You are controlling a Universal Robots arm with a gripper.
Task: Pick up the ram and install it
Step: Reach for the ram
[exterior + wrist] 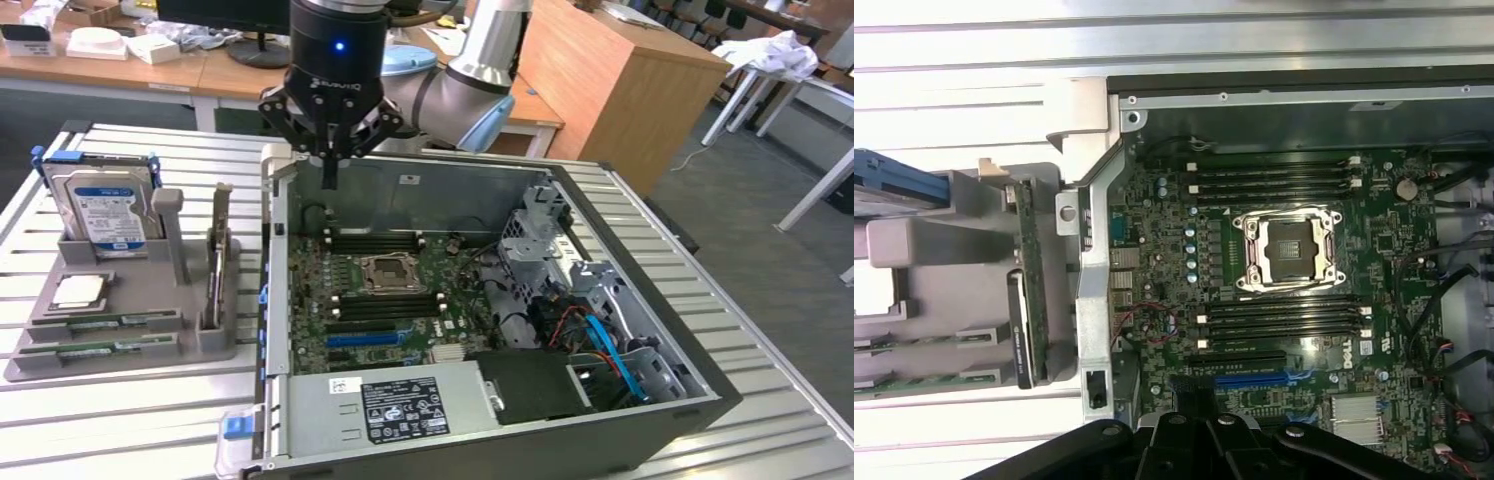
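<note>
Arm: wrist vertical, claw (330, 165) pointing straight down over the far wall of the open computer case (574, 445).
Claw: clenched, fingertips together, nothing held.
Ram (104, 322): flat in the grey holder (207, 348), near the counter (134, 420) edge at the exterior view's left, well apart from the claw.

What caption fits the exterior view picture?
Shut gripper above the open computer case; ram sticks lie in the grey tray.

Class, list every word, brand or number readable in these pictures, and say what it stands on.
"DELL": green motherboard.
"ROBOTIQ", upside down: black gripper.
Labels on the blue-and-white hard drive and the grey power supply box: too small to read.
</note>
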